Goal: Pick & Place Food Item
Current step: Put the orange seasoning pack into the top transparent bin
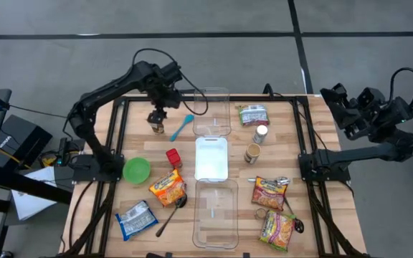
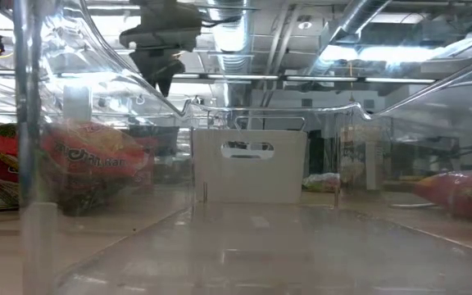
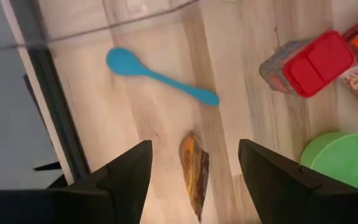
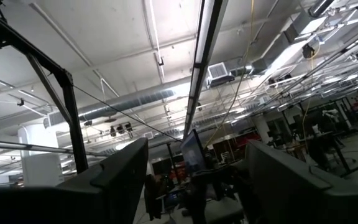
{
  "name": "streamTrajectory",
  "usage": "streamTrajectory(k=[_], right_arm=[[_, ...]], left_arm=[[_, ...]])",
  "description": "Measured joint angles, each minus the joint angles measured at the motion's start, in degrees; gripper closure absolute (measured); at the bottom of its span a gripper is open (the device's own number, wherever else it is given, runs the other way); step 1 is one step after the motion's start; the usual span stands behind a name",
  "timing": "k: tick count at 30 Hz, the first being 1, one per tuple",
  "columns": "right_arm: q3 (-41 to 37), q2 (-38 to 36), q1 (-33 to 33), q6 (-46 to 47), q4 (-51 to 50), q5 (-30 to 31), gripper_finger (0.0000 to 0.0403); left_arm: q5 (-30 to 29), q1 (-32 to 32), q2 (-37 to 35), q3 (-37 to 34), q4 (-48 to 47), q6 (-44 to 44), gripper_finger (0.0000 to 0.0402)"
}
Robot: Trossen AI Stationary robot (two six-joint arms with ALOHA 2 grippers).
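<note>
Part open and empty, my left claw [image 3: 194,168] hovers high above the small orange-brown food packet [image 3: 194,169] lying near the blue spoon [image 3: 160,78], so it must come down before closing on its narrow sides.

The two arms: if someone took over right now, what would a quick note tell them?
Left gripper: open, hovering over a small orange-brown food item on the table's far left, beside the blue spoon. Nothing held.
Right gripper: open, empty, parked off the table's right edge, pointing up at the ceiling.
Clear bins and white tray sit down the middle; noodle packets lie around them.
Done: nothing visibly placed.
Left: grasp the item, place it.
</note>
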Motion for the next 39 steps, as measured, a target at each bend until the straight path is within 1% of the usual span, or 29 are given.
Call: streamTrajectory(k=[2, 4, 7, 10, 15, 19, 21, 24, 28, 33, 39], right_arm=[[0.00, 0.00, 0.00, -0.39, -0.02, 0.01, 0.0140], [0.00, 0.00, 0.00, -0.42, -0.04, -0.01, 0.0140], [0.00, 0.00, 0.00, -0.45, -0.25, -0.35, 0.0140], [0.00, 0.00, 0.00, -0.62, -0.34, -0.35, 0.0140], [0.00, 0.00, 0.00, -0.62, -0.39, -0.35, 0.0140], [0.00, 0.00, 0.00, -0.62, -0.42, -0.29, 0.0140], [0.00, 0.00, 0.00, -0.62, -0.42, -0.13, 0.0140], [0.00, 0.00, 0.00, -0.62, -0.41, 0.07, 0.0140], [0.00, 0.00, 0.00, -0.59, -0.42, 0.20, 0.0140], [0.00, 0.00, 0.00, -0.59, -0.42, 0.22, 0.0140], [0.00, 0.00, 0.00, -0.59, -0.44, 0.20, 0.0140]], left_arm=[[-0.54, 0.33, -1.50, -3.38, 0.60, 0.43, 0.0164], [-2.64, 0.41, -3.57, -8.01, 1.98, 1.34, 0.0160], [-6.83, 0.41, -7.50, -15.44, 7.84, 2.23, 0.0155], [-8.59, 0.30, -11.51, -21.43, 13.45, 2.27, 0.0151], [-10.46, 0.30, -16.11, -28.44, 17.69, 2.21, 0.0145], [-10.50, 0.30, -17.45, -32.74, 19.19, 1.21, 0.0142], [-10.11, 0.30, -17.43, -34.45, 20.53, 0.15, 0.0144], [-11.14, 0.30, -17.22, -36.60, 24.11, -0.83, 0.0152], [-11.67, 0.67, -17.21, -37.16, 28.40, -0.95, 0.0168], [-11.45, 2.66, -16.29, -37.15, 27.27, -0.99, 0.0185], [-10.53, 3.18, -14.18, -37.17, 27.88, -1.78, 0.0196]])
